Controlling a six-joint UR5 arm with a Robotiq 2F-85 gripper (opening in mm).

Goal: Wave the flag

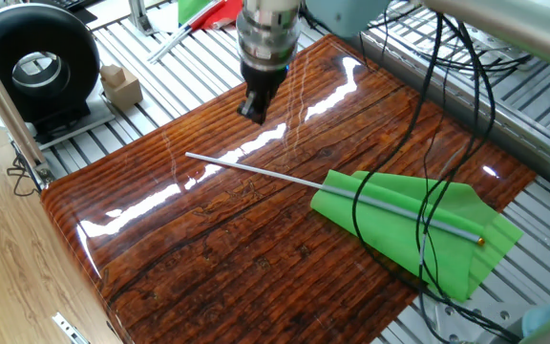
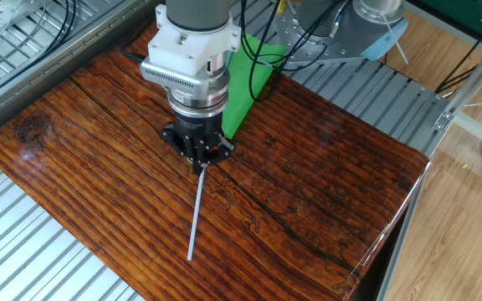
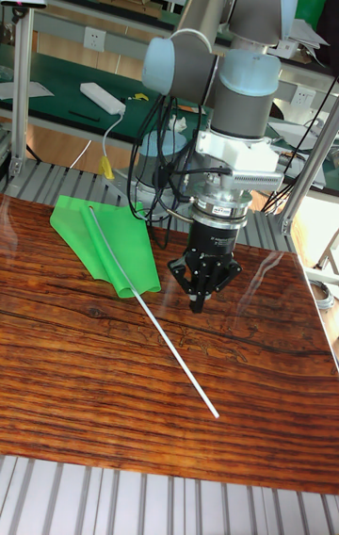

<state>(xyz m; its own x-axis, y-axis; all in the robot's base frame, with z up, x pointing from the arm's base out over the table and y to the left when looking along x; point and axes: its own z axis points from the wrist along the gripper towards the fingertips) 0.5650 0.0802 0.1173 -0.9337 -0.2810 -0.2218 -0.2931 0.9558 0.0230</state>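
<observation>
The flag point(image 1: 404, 215) lies flat on the glossy wood-grain worktop point(image 1: 208, 239). Its bright green cloth point(image 3: 99, 243) is spread in loose folds near the worktop edge at 4 o'clock in one fixed view, and its thin grey rod point(image 2: 197, 213) runs out across the bare wood toward 10 o'clock. A small orange tip point(image 1: 482, 241) marks the cloth end of the rod.

The end effector point(image 3: 198, 301) points straight down from the UR5 arm point(image 3: 231, 55), empty, its two black fingers drawn close together at the tips. In the tall fixed view it hangs above the wood just beside the rod, at 3 o'clock of the rod's middle stretch, without touching rod or cloth. In the other fixed view the fingers point(image 2: 199, 155) overlap the rod's line, with the cloth at 12 o'clock behind the wrist.

Black cables point(image 1: 447, 115) hang over the cloth. A black reel point(image 1: 34, 67) and a small wooden block point(image 1: 120, 86) sit off the worktop at 10 o'clock.
</observation>
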